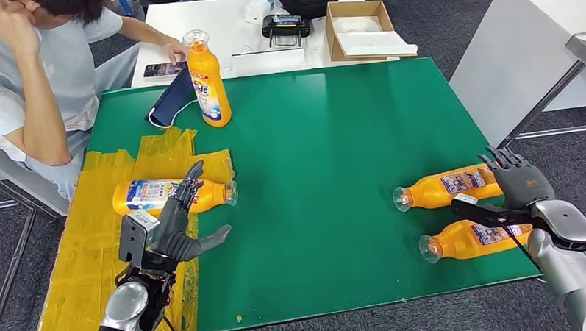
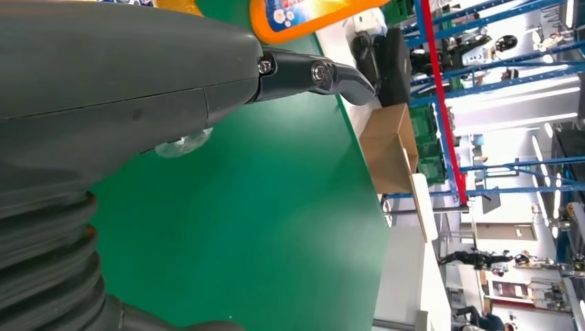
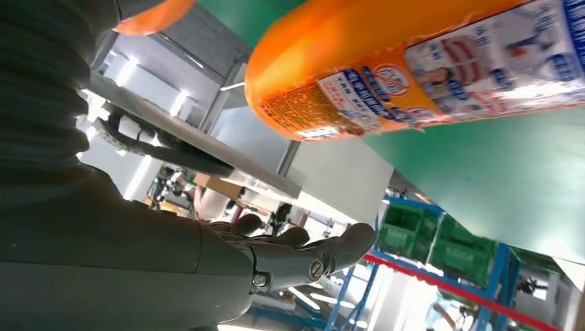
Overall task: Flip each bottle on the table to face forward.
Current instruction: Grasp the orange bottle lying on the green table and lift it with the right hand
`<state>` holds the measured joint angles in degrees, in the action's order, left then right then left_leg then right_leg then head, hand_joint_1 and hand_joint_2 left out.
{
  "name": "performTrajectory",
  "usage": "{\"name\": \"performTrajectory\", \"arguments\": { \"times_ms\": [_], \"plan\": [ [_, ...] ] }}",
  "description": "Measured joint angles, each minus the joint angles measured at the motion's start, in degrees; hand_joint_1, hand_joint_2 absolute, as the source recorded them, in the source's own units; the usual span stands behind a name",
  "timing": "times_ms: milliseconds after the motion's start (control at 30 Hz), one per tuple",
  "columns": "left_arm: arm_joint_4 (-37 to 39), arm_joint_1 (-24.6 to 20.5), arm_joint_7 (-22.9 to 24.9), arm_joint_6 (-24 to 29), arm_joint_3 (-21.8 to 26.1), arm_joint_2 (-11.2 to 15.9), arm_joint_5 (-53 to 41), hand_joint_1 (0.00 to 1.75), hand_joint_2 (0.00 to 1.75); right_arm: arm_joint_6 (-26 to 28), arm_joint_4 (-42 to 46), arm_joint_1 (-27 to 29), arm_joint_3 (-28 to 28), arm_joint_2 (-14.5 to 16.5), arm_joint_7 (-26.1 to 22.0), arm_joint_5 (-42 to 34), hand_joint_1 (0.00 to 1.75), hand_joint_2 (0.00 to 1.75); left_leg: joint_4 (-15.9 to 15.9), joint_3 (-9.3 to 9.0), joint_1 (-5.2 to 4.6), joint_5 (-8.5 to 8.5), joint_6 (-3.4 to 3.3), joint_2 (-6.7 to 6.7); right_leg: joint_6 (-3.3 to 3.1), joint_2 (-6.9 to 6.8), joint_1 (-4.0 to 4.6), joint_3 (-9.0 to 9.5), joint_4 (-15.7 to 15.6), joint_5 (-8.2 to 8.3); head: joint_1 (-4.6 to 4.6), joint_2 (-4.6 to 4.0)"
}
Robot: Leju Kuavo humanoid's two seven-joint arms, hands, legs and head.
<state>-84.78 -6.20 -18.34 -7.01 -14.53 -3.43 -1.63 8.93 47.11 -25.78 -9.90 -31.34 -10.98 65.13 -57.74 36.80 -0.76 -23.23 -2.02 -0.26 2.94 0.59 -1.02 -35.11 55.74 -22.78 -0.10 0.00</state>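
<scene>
- Head view: the left robot hand [image 1: 180, 230] was raised over the yellow-taped strip [image 1: 72, 247] at the bench's left edge, fingers spread and nothing held, its fingertips in front of the lying bottle [image 1: 170, 195], whose cap pointed right; contact could not be told.
- The right robot hand [image 1: 517, 180] was seen at the bench's right edge, fingers apart, just beside the base of the upper right bottle [image 1: 445, 187]; the lower right bottle [image 1: 473, 240] lay near it, both caps pointing left.
- An upright bottle [image 1: 207, 80] stood near the far edge, beside a seated person [image 1: 44, 78]. Open green bench [image 1: 320, 179] lay between the two sides.
- Left wrist view: a finger [image 2: 324, 74] was extended above bare green mat.
- Right wrist view: fingers [image 3: 310, 249] were stretched out, empty, apart from the bottle's base.
</scene>
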Motion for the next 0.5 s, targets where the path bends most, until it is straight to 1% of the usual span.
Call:
{"name": "performTrajectory", "arguments": {
  "times_ms": [167, 333, 500],
  "plan": [
    [0.85, -0.50, -0.02, -0.54, -0.50, -0.04, 0.53, 0.00, 1.75, 0.66, -4.42, -2.34, -0.25, 0.60, -0.47, 1.31, 0.00, 1.75, 0.00, 0.00, 0.01, 0.00, 0.00, -0.01, 0.00, 0.00, 0.01, 0.00, 0.00, 0.00, 0.01, 0.00],
    [1.86, -1.27, -0.02, -0.80, -1.19, -0.07, 1.06, 0.00, 1.75, 2.02, -9.14, -4.35, -1.51, 2.16, -1.23, 3.21, 0.00, 1.75, 0.00, 0.00, 0.01, 0.01, 0.00, 0.00, 0.00, 0.00, 0.01, 0.01, 0.01, 0.00, 0.01, 0.00],
    [2.45, -1.58, -0.02, -0.82, -1.60, -0.07, 1.19, 0.00, 1.75, 3.08, -11.98, -5.57, -2.91, 3.65, -1.77, 3.90, 0.00, 1.75, 0.00, 0.00, 0.01, 0.01, 0.00, -0.01, 0.00, 0.00, 0.01, 0.00, 0.01, 0.00, 0.01, 0.00]
  ]
}}
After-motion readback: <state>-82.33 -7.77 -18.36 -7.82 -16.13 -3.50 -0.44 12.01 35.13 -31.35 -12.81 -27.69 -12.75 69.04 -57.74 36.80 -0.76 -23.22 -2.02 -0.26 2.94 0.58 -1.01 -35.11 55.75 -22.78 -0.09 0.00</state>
